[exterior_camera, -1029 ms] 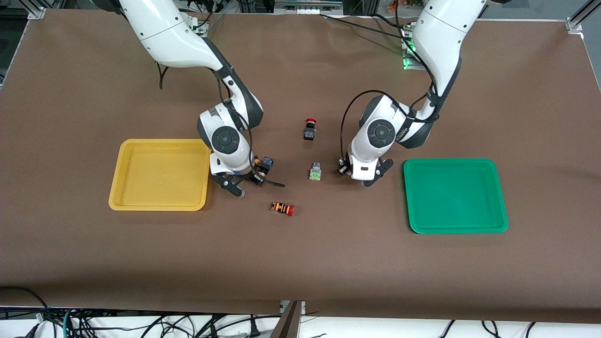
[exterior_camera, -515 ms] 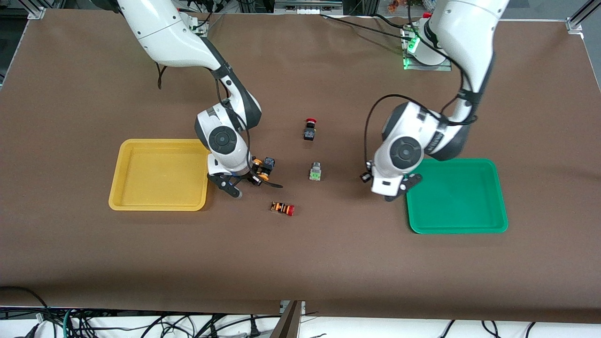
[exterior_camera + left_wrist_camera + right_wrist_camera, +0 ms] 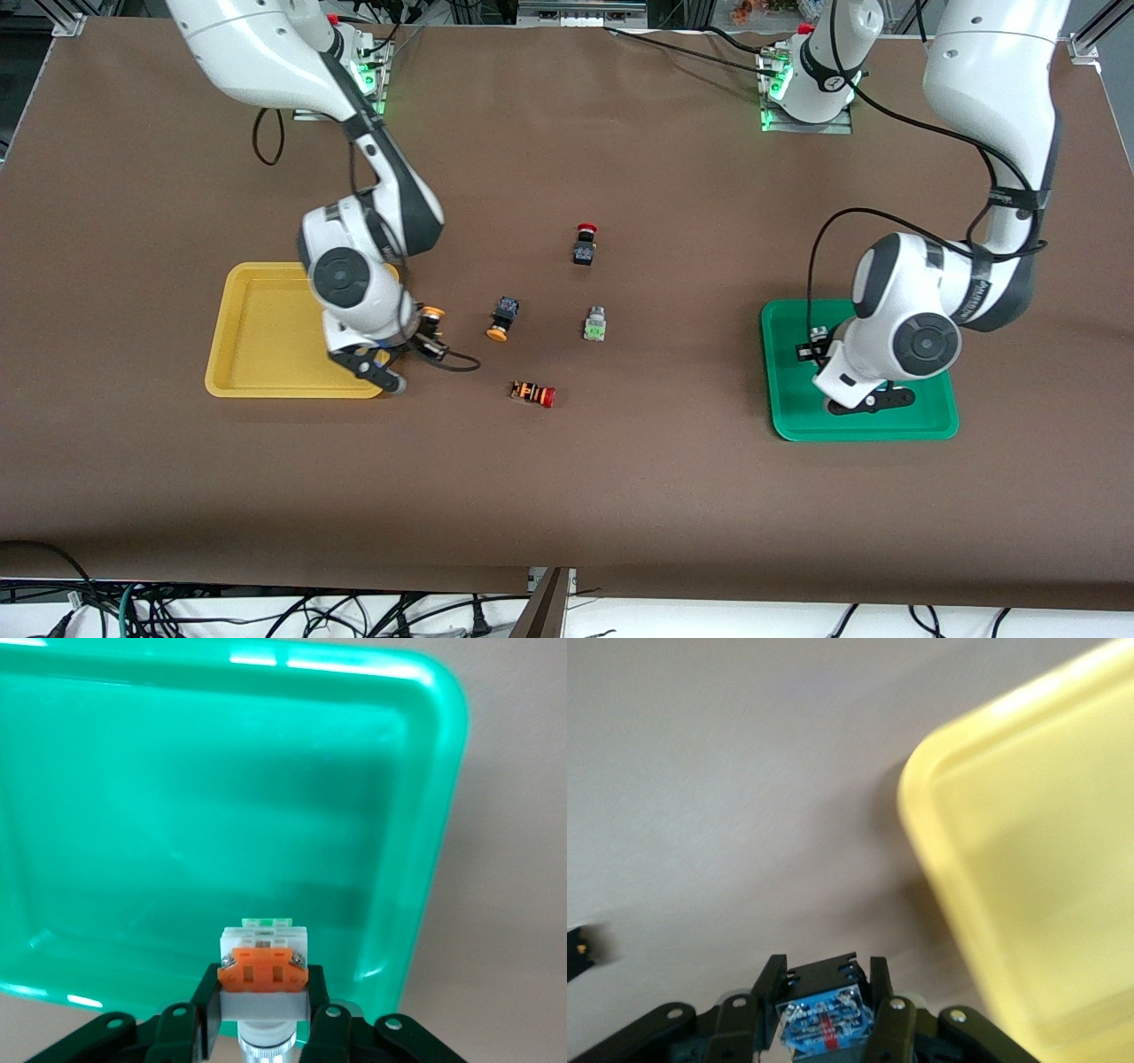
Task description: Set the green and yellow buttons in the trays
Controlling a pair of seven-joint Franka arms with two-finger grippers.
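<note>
Green tray (image 3: 921,425) and yellow tray (image 3: 266,354) both lie bare. Left gripper (image 3: 257,1028), over the green one, has its fingers clamped on a grey button (image 3: 262,970); right gripper (image 3: 824,1014) grips a yellow-capped button (image 3: 822,1014) at the yellow tray's edge. Next: lower, release. Four buttons (image 3: 503,318) (image 3: 594,324) wait on the worktop (image 3: 620,496).

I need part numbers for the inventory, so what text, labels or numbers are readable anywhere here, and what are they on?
Nothing here can be read.
Blue label on the black-bodied button held in the right gripper: print and a red mark, too blurred to read.
Orange face of the grey-bodied button held in the left gripper: no lettering visible.
Green tray and yellow tray: no markings seen.
</note>
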